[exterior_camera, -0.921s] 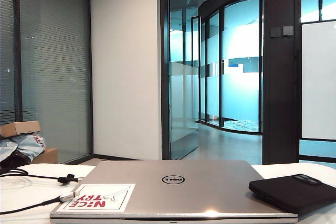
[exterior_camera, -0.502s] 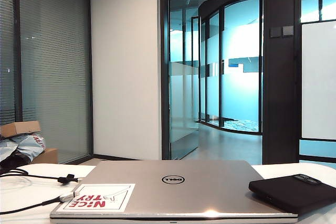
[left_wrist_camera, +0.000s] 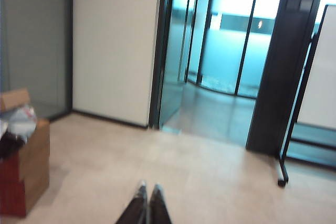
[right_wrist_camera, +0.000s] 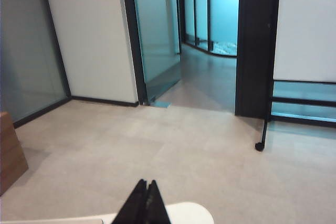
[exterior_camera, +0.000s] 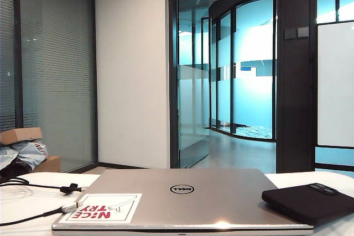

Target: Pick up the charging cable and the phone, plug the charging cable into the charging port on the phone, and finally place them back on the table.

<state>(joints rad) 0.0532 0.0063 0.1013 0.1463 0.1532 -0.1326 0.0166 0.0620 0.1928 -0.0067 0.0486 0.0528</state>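
Here, in the exterior view, the white table [exterior_camera: 22, 203] carries a closed silver Dell laptop [exterior_camera: 188, 197] with a red-lettered sticker [exterior_camera: 102, 208] at its near left corner. The black charging cable [exterior_camera: 33, 187] lies on the table left of the laptop, its silver-white plug tip [exterior_camera: 70, 207] just at the sticker's edge. The black phone [exterior_camera: 310, 203] rests to the right, overlapping the laptop's right edge. Neither arm appears in this view.

In the left wrist view, the left gripper [left_wrist_camera: 146, 190] points level toward the room floor, fingertips pressed together, holding nothing; cardboard boxes [left_wrist_camera: 23, 166] stand off to one side.

In the right wrist view, the right gripper [right_wrist_camera: 146, 184] likewise has its fingers fully closed and empty, above the rounded table edge [right_wrist_camera: 189, 213].
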